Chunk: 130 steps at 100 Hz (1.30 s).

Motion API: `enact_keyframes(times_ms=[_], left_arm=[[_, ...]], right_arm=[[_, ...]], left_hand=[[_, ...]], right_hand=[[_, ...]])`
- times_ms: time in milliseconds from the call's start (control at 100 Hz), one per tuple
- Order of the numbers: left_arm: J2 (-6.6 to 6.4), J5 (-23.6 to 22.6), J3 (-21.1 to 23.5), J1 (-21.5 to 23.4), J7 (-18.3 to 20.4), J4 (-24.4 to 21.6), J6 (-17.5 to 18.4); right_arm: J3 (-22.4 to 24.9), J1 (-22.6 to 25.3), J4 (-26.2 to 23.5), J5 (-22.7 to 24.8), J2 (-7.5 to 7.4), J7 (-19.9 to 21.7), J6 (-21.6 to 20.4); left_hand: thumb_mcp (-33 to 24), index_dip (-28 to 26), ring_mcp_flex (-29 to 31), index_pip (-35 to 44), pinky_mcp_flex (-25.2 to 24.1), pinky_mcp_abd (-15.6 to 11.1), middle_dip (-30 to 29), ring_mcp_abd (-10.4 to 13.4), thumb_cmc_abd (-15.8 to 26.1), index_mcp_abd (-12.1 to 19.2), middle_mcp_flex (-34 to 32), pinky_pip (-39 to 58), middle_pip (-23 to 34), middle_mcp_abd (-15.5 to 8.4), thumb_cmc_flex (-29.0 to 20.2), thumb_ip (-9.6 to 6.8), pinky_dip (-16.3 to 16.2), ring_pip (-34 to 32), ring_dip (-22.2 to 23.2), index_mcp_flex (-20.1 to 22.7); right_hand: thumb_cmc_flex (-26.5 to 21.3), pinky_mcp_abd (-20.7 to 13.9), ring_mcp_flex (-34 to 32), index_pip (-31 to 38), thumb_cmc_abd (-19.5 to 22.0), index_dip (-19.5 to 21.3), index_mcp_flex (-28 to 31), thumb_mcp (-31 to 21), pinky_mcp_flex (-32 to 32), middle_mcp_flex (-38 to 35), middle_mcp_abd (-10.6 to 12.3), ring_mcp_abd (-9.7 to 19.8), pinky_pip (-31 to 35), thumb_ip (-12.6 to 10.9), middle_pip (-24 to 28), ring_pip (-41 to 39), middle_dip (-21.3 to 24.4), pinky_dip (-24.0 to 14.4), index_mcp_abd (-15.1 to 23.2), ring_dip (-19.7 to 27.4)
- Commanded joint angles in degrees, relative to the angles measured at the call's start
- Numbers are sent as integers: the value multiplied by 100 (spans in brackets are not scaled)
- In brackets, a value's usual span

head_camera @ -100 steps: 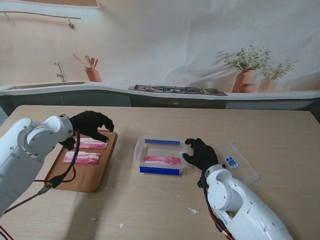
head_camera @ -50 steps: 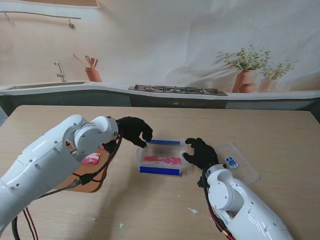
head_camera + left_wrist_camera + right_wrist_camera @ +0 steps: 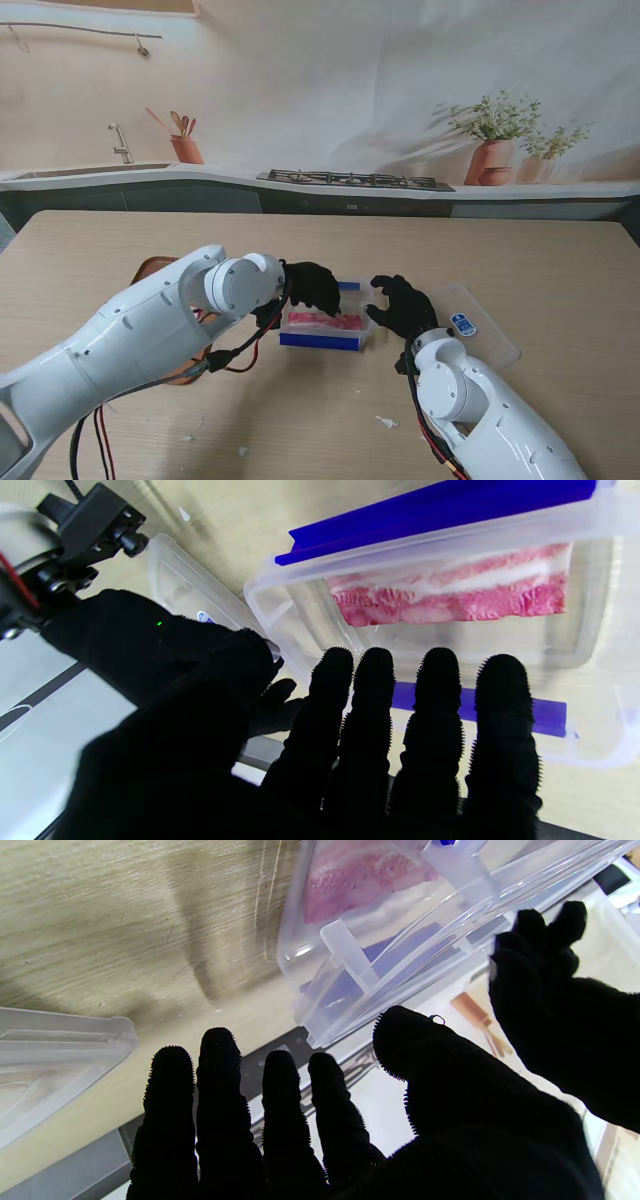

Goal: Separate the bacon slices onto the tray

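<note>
A clear plastic container (image 3: 320,341) with blue side strips sits mid-table, one pink bacon slice (image 3: 328,321) lying inside it. My left hand (image 3: 312,288) hovers open over the container's left end, its fingers (image 3: 435,715) straight and slightly spread above the far rim, the bacon slice (image 3: 450,595) just beyond them. My right hand (image 3: 400,305) stays open right beside the container's right end (image 3: 380,940), holding nothing. The wooden tray (image 3: 155,265) lies on the left, mostly hidden behind my left arm, and its bacon is not visible.
The container's clear lid (image 3: 480,330) lies flat on the table just right of my right hand. Small white scraps (image 3: 386,422) sit on the table nearer to me. A printed kitchen backdrop stands beyond the table's far edge.
My left arm swung right from the tray to the container, and its hand now hangs over the container's left end. The right hand has stayed put.
</note>
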<state>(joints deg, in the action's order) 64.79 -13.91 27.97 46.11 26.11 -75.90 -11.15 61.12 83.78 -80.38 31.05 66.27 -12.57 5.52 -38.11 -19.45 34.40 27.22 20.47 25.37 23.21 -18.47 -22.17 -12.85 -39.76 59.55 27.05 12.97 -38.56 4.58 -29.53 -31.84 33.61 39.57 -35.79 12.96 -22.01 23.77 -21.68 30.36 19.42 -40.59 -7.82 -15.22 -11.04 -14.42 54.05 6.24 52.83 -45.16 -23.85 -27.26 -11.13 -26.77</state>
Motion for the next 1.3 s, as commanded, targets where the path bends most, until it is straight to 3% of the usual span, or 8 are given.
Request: enact_keyframes(times_ms=[0,210,390,600,1080,1290], left_arm=[[91,35,-85,-70,89,90,-3],[241,101,-322,-212,-9,424,-30],[369,107,-456,-288,-141,746,82],[503,205,-687,-429,-104,1054,110],[779,374,-1078,-702,57,1693,144],[753,448,-1056,-667,118,1647,11]], right_arm=[[-4,42,-39,-13,45,78,-14],[-9,46,-48,-23,45,87,4],[-14,47,-55,-30,45,95,12],[-19,44,-53,-29,45,96,2],[-11,52,-69,-51,45,113,15],[-6,52,-67,-50,46,107,15]], left_hand=[[73,97,-192,-153,-43,122,-121,-151,156,-148,116,-107,-93,187,57,-303,77,185,-156,172],[145,356,-939,-638,-524,-155,-459,-196,422,-358,759,-289,-418,324,24,-343,93,551,-565,-204],[231,440,-1627,-750,-1153,-553,-488,-76,494,-358,1254,-452,-450,243,51,-354,116,628,-759,-606],[328,457,-1894,-754,-1391,-629,-505,-72,567,-414,1498,-552,-476,279,128,-356,150,651,-841,-859],[646,525,-1984,-816,-1636,-662,-525,-64,757,-461,1590,-646,-455,314,219,-362,198,646,-892,-1090],[790,451,-1291,-621,-1636,-515,-93,-150,820,-422,971,-314,242,226,162,-394,34,65,-252,-1029]], right_hand=[[-105,47,-72,-39,88,-25,-14,63,-28,-16,26,-99,98,-99,4,-2,10,-102,97,17],[-116,44,-77,-34,90,-26,-12,58,-34,-16,26,-96,114,-101,4,-6,10,-103,98,15],[-122,43,-77,-31,98,-27,-9,58,-31,-16,26,-92,118,-100,4,-7,10,-101,100,14],[-129,47,-78,-28,94,-29,-10,55,-34,-16,26,-103,125,-100,4,-6,10,-97,96,14],[-133,46,-76,-26,95,-34,-10,54,-38,-16,26,-95,138,-103,4,-3,10,-92,97,15],[-133,45,-75,-26,97,-36,-12,56,-35,-16,26,-100,140,-103,4,-4,10,-90,100,15]])
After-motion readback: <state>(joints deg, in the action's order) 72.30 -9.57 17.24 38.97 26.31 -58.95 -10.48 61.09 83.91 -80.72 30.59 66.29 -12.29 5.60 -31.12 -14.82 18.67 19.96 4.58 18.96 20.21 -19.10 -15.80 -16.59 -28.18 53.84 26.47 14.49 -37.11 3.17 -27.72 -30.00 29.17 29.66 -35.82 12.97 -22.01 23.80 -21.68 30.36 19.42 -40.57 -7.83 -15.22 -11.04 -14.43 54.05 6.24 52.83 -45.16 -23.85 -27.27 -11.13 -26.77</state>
